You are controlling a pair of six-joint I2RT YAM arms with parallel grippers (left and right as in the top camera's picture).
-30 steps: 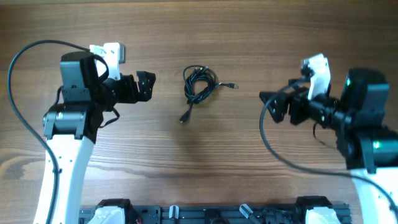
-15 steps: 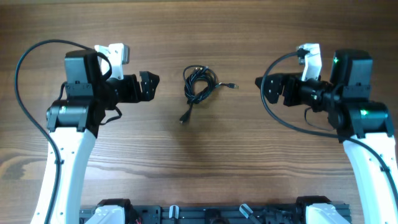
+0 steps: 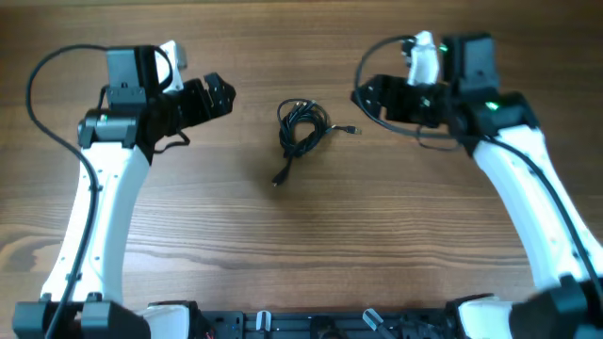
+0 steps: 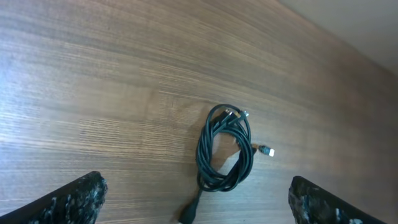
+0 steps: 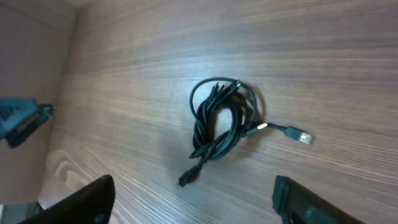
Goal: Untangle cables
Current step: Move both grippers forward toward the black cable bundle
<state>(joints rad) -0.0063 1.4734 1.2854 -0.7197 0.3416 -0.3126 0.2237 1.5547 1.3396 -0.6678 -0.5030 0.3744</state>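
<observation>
While both arms hang over the brown wood-grain surface (image 3: 301, 273), the thin black cables (image 3: 301, 126) lie in one small bundle near its middle, between the two tools and touched by neither. The cords are wound into a loose, elongated coil of several overlapping loops, and the strands cross so closely that I cannot tell how many there are. Near the top of the coil, a couple of small metallic plug tips (image 4: 237, 113) poke out side by side. One short tail leaves the coil's right side and ends in a silvery flat plug (image 3: 354, 129) lying apart from the loops on the bare wood. Another tail runs down from the bottom of the coil to a dark plug end (image 3: 279, 179).

The left tool (image 3: 224, 93) is off to the left of the bundle with its jaws spread wide and nothing between them; in its wrist view the dark fingers (image 4: 74, 199) sit at the two lower corners. The right tool (image 3: 362, 97) is near the silvery plug, also open and empty, its fingers (image 5: 87, 202) well apart and both to the right of the coil.
</observation>
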